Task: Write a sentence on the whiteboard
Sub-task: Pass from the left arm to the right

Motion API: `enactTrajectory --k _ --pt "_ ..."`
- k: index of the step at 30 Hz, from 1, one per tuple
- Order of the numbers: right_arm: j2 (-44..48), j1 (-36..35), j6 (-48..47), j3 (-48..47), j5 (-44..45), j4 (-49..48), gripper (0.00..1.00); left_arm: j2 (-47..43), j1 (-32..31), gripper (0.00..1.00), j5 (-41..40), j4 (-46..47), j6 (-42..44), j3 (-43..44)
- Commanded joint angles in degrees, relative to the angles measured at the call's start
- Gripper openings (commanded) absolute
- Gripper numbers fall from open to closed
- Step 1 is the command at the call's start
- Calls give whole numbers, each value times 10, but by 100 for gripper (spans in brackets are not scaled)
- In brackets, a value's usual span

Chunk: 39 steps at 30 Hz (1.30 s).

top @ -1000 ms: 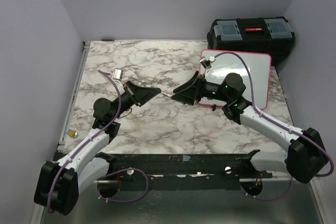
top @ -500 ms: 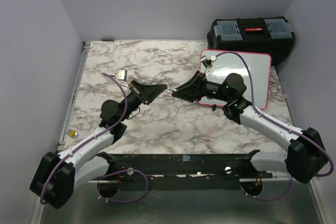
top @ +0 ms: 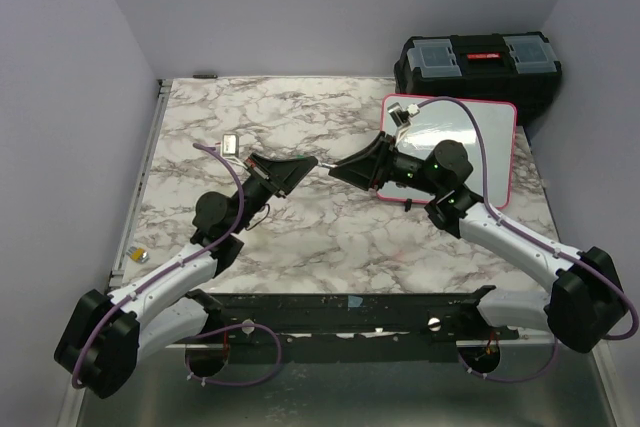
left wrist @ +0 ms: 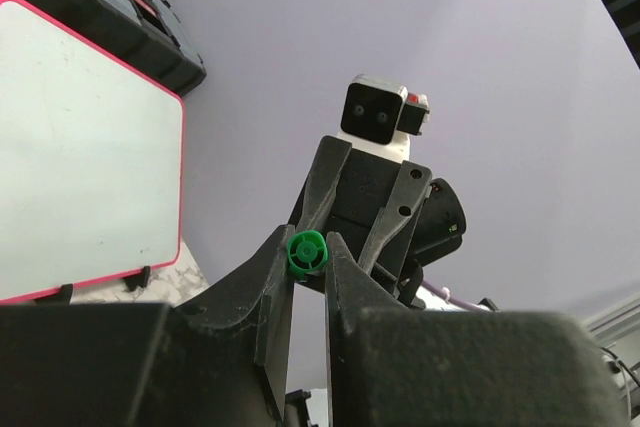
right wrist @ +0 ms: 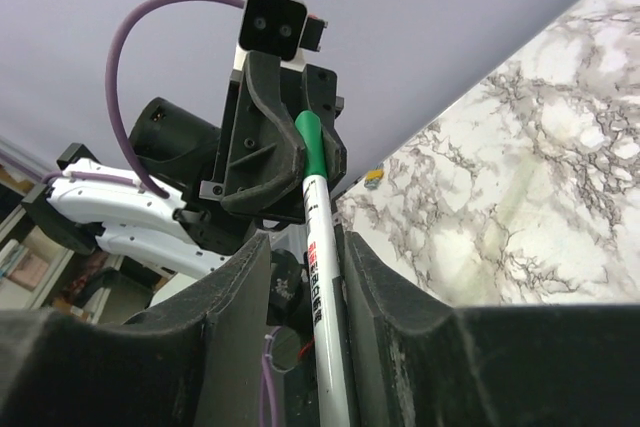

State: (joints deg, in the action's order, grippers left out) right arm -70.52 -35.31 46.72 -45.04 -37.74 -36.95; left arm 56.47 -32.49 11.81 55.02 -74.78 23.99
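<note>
- Where the two arms meet above the middle of the marble table (top: pixel 250 107), the left gripper (top: pixel 303 163) and the right gripper (top: pixel 337 167) face each other tip to tip, with one marker (top: pixel 320 163) bridging the short gap between them, clear of the tabletop.
- Left gripper: its fingers (left wrist: pixel 275 277) are nearly closed and pinch the green cap (left wrist: pixel 306 252), seen end-on from the wrist.
- Right gripper: its fingers (right wrist: pixel 235 287) are drawn in narrowly around the marker's white barrel (right wrist: pixel 322 297), which runs out towards the capped end.
- One whiteboard (top: pixel 480 142) lies flat at the far right of the table. Its right edge is near the table's right edge and its far edge sits just before the toolbox (top: pixel 480 59). The right arm crosses above its near left corner, and the rest of its face is bare.
- Open room: wide marble lies free to the far left and along the near side below both grippers. Lilac walls (top: pixel 60 97) close in on the left, back and right.
- Count: two arms, two grippers, one marker with one cap, one whiteboard, one black toolbox, and one small yellow object (top: pixel 138 254) at the table's left edge.
</note>
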Motion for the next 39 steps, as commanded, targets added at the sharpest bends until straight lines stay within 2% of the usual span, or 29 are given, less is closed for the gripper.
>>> enactTrajectory --k 1,11,21,29,39 --pt "8 -3 -7 -2 26 -7 37 -8 -8 0 -29 3 18 7" --pt "-1 -4 -6 -3 26 -10 31 15 -26 0 -44 14 22 9" --pt "-1 -4 -6 -4 27 -11 29 29 -38 0 -58 20 23 9" --pt "-2 -4 -7 -4 28 -8 23 49 -43 0 -46 32 27 17" --pt "-2 -4 -13 -11 26 7 23 84 -47 0 -25 44 23 29"
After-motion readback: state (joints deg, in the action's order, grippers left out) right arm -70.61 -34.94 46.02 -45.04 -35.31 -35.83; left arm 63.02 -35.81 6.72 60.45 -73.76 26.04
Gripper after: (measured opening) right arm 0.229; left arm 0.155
